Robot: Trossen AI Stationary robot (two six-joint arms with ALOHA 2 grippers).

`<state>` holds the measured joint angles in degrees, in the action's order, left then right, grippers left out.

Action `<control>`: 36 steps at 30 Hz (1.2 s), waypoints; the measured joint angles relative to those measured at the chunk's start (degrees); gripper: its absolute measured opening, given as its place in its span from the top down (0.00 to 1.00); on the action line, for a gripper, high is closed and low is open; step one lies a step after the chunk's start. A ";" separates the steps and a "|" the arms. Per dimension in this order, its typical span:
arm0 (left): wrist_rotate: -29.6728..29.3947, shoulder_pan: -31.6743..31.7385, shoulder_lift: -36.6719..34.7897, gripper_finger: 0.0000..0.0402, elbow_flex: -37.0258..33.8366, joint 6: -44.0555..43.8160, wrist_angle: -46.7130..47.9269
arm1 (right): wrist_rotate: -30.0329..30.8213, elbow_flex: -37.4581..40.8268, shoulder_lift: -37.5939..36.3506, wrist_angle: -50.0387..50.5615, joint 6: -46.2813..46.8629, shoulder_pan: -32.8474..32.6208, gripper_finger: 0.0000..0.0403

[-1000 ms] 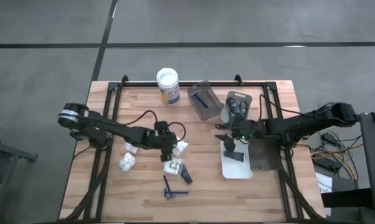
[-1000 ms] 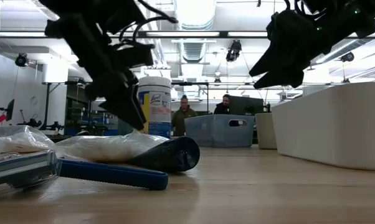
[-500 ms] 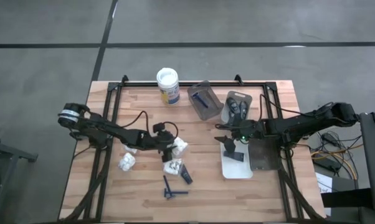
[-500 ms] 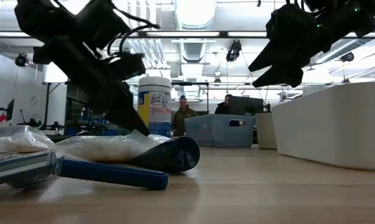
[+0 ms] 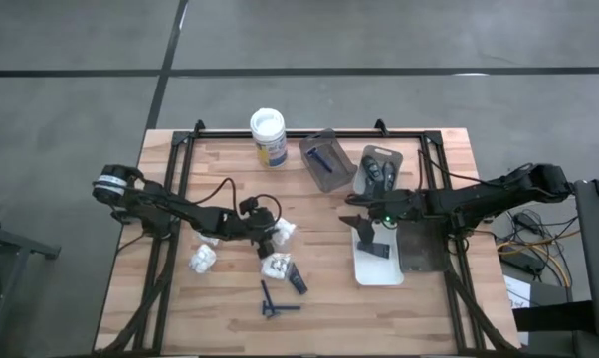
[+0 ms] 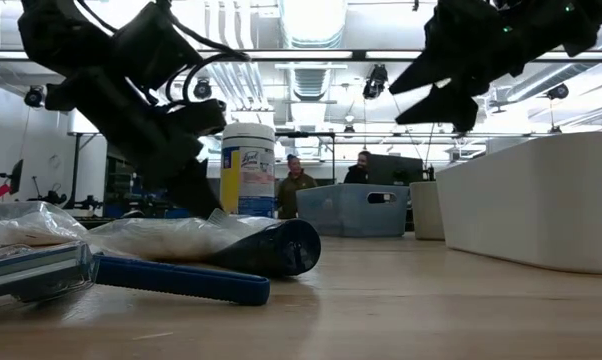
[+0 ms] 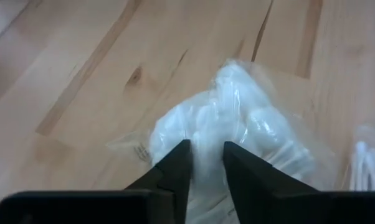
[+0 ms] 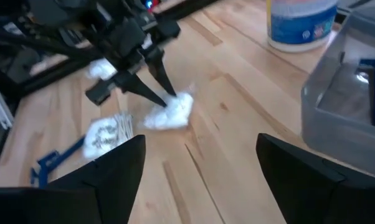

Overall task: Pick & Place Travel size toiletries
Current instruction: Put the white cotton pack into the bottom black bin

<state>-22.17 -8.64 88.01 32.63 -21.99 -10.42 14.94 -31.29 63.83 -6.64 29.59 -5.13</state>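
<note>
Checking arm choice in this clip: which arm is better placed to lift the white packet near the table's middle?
Left. The left gripper is already down on the white packet, its fingers closing around it. The right gripper hangs open above the white tray, well away.

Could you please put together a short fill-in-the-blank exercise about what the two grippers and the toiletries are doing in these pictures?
1. The left gripper pinches a white ____ packet.
2. The right gripper hangs with its jaws ____ above the white tray.
3. The razor in the grey tray is coloured ____.

Missing words: lumpy; open; blue
</note>
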 joint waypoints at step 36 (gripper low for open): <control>2.11 0.00 0.00 0.99 19.47 31.42 -10.07 | -0.52 0.00 0.15 -10.66 4.95 -1.28 0.28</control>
<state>-20.06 -8.64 88.01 52.11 9.43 -20.49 14.41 -31.29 63.99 -17.30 34.54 -6.41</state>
